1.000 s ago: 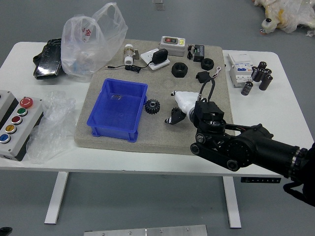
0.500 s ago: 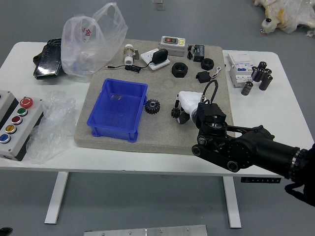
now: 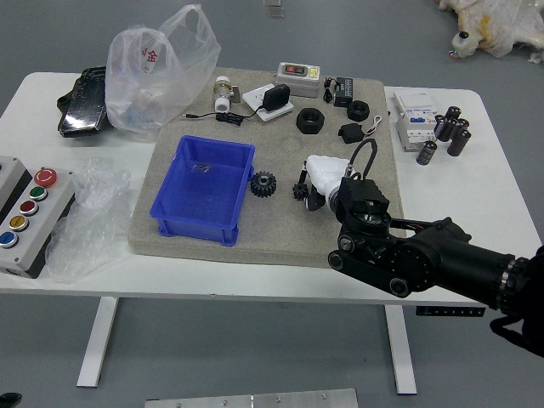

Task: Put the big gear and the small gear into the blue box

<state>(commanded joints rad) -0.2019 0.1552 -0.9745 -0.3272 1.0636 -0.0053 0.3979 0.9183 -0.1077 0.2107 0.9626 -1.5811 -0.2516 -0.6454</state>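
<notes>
The blue box (image 3: 197, 229) stands left of centre on the grey mat. Just outside its right wall lies the big gear (image 3: 263, 184), dark and toothed. A smaller dark gear (image 3: 300, 191) is farther right, right at the tip of my right hand (image 3: 311, 189). That hand has a white covering and reaches in from the right; its fingers are closing on the small gear. At the lower left corner shows a small dark tip that looks like part of my left hand (image 3: 10, 399).
Behind the gears are black rings (image 3: 310, 121), a black adapter (image 3: 275, 98), a valve-like fitting (image 3: 223, 93) and a grey device (image 3: 298, 79). A button panel (image 3: 36, 212) and plastic bags (image 3: 153, 76) are on the left. White boxes (image 3: 416, 119) and black cylinders (image 3: 459, 136) stand at right.
My right hand's tip has drawn back to the right from its more extended pose. The small gear shows more plainly and sits slightly farther left and up. The box and big gear are unmoved.
</notes>
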